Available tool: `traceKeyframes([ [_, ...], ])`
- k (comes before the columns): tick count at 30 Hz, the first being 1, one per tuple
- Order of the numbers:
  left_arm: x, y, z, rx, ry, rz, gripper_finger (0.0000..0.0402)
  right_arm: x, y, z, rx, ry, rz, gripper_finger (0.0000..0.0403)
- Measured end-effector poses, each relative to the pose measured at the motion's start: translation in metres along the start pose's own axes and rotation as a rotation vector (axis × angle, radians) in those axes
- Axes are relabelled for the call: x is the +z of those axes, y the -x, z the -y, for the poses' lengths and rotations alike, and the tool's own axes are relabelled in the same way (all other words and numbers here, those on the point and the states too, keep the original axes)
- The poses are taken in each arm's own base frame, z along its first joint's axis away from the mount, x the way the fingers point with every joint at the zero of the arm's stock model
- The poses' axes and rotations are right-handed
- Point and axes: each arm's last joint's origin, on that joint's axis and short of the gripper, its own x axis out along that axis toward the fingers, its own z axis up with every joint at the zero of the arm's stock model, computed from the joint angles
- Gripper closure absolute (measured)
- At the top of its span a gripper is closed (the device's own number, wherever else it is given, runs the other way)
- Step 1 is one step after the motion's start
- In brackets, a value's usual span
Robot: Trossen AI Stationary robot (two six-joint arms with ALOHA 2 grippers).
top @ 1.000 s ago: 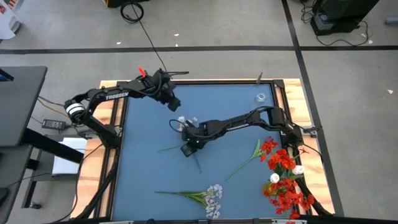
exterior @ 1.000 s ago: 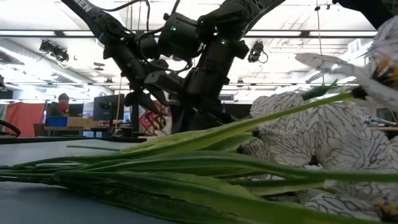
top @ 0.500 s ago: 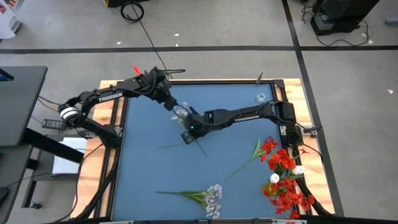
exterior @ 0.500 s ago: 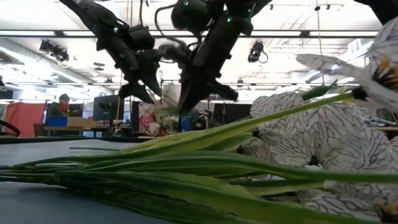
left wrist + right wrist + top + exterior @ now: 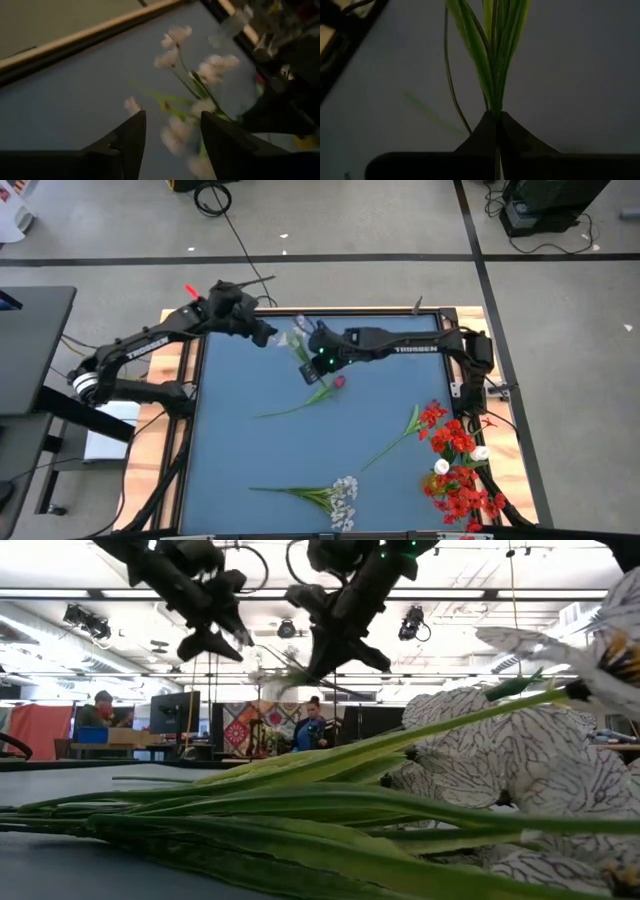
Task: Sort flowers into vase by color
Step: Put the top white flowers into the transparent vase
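The right gripper, clamped on thin green stems, holds a spray of small white flowers above the blue table's far edge. Beside it, the left gripper's dark fingers gape empty. "TROSSEN" is printed in white on both arms.

This is a big open lab or workshop hall. The floor is grey concrete with dark tape lines, and cables lie on it. In the low view, the ceiling has long strip lights and pipes. Far behind there are desks with monitors, a red partition, and 2 persons.
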Motion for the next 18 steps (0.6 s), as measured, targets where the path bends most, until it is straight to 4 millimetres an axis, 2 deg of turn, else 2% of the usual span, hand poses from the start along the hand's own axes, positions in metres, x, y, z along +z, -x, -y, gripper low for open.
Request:
traceKeyframes([
  [5, 0.002, 0.015, 0.01, -0.039, 0.01, 0.074, 0.0214, 0.019, 0.016, 0.015, -0.027, 0.031, 0.077, 0.0394],
  [8, 0.001, 0.016, 0.018, -0.071, 0.007, 0.086, 0.0214, 0.03, 0.028, 0.024, -0.07, 0.046, 0.14, 0.0394],
  [13, 0.003, 0.014, 0.035, -0.089, 0.024, 0.179, 0.0215, 0.045, 0.061, 0.036, -0.119, 0.114, 0.252, 0.0394],
  [16, 0.008, 0.012, 0.048, -0.138, -0.012, 0.263, 0.0215, 0.053, 0.076, 0.043, -0.061, 0.187, 0.329, 0.0395],
  [18, 0.01, 0.012, 0.057, -0.184, -0.078, 0.315, 0.0215, 0.059, 0.086, 0.048, 0.04, 0.253, 0.387, 0.0395],
])
